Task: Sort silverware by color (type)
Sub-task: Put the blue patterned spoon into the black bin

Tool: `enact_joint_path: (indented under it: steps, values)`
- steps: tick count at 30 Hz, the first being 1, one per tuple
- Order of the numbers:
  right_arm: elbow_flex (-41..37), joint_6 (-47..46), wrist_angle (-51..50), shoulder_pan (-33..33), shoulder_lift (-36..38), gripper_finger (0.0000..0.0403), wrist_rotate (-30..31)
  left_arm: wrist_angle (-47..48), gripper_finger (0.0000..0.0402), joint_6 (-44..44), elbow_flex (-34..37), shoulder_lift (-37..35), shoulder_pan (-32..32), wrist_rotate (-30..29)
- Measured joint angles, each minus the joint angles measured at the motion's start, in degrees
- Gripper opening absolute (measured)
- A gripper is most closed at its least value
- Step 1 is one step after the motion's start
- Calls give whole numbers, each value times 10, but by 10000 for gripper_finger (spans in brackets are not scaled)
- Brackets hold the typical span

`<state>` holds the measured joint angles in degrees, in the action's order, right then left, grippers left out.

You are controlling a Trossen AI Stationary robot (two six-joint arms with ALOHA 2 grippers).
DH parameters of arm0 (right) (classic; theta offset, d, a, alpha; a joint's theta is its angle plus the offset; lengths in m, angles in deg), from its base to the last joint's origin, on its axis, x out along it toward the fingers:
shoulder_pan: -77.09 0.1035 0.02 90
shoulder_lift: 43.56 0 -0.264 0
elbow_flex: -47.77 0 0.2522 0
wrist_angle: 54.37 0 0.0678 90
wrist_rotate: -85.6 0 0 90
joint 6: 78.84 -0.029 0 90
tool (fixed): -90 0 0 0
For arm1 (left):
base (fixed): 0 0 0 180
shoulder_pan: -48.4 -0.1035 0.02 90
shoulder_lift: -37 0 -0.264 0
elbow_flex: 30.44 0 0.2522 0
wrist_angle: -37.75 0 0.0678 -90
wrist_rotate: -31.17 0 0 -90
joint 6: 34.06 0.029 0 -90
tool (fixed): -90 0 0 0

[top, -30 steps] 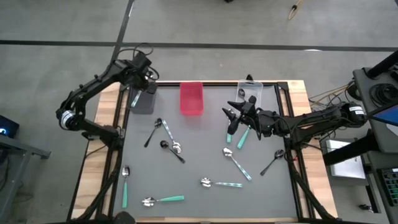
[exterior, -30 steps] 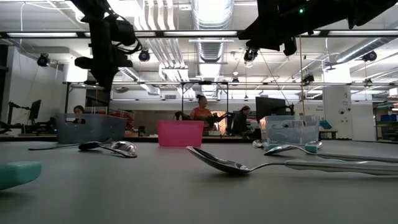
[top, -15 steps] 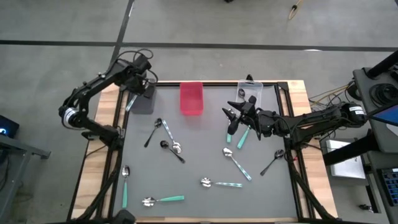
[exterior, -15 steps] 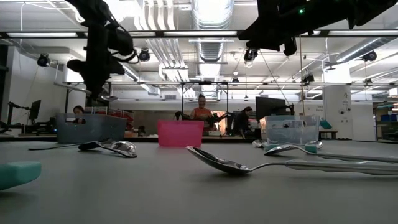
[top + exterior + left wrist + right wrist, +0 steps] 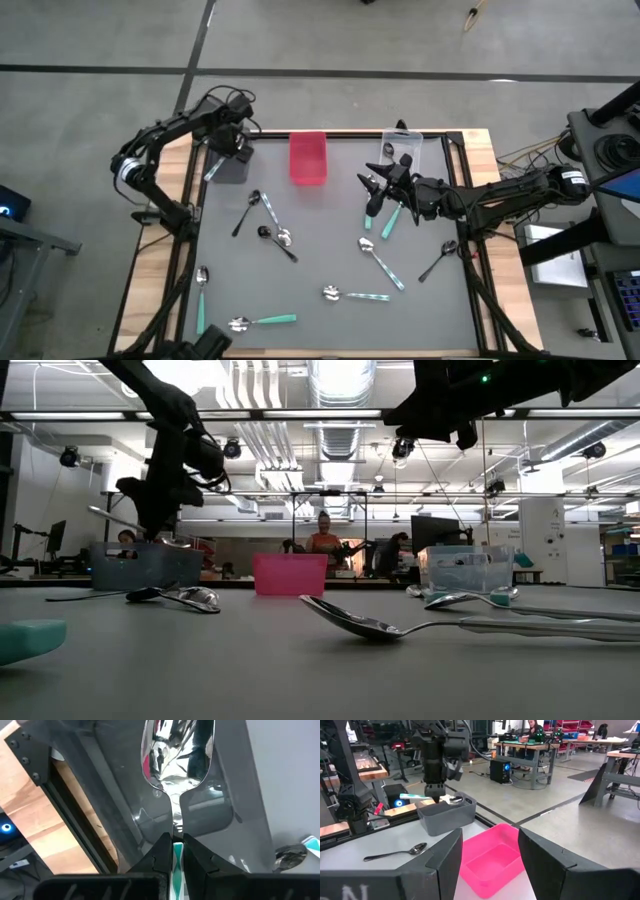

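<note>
Tool on the left arm (image 5: 222, 152) brought over the grey bin, a patterned-handled spoon pinched in it.

Compared with a second ago, the left arm has been swung further in toward the grey bin (image 5: 231, 164) at the counter's (image 5: 320, 260) far left, and the patterned-handled spoon (image 5: 176, 770) is now held with its bowl right above the bin's opening, the fingers clamped tight on the handle. A release into that bin is judged to be the next step, which would mark it as the patterned bin. The right tool (image 5: 366, 184) is held wide apart and empty near the clear bin (image 5: 403, 148), unmoved. The pink bin (image 5: 308, 157) is seen empty. The other spoons (image 5: 262, 321), teal, patterned and black, lie scattered over the counter, unsorted.
</note>
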<state>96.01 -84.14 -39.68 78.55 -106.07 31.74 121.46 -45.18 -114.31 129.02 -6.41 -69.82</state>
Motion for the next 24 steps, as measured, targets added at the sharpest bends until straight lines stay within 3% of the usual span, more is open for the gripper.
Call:
enact_joint_path:
  steps: [24]
  values:
    - [0, 10, 0, 0, 0, 184, 0, -19, 11, 6, -3, 17, -23, 0]
